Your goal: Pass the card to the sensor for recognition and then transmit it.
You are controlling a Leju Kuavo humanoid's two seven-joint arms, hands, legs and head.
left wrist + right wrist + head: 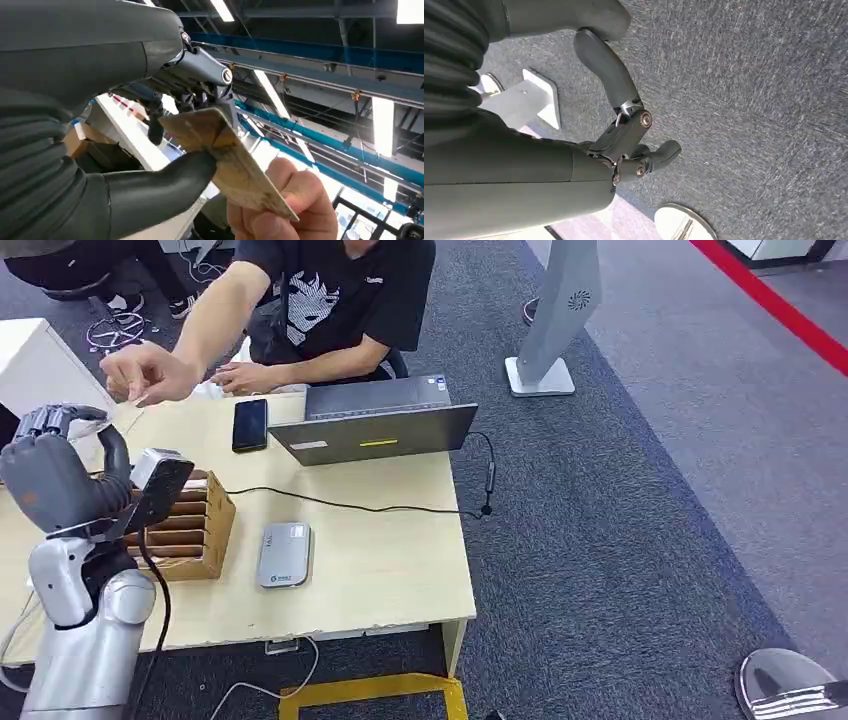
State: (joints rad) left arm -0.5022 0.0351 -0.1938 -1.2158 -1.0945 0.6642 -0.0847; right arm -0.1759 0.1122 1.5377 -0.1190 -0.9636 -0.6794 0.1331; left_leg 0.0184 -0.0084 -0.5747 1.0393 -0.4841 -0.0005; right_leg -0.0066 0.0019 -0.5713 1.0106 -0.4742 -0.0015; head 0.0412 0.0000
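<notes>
I am holding the left hand (pixel 55 475) raised over the left end of the worktop (pixel 380 570), and in its wrist view it is pinching one card (pixel 225 160) between thumb and fingers while a person's hand (pixel 285 210) is gripping the card's far edge. So I am judging the handover to be under way; the release is what is left. Whether the card has already been read at the sensor (pixel 284 554), lying flat on the worktop beside the wooden rack (pixel 190 530), I cannot tell. The right hand (pixel 624 135) is hanging over the carpet with fingers loosely apart, holding nothing. I am counting one card, one sensor, one rack, one phone (pixel 250 425) and one laptop (pixel 375 425).
</notes>
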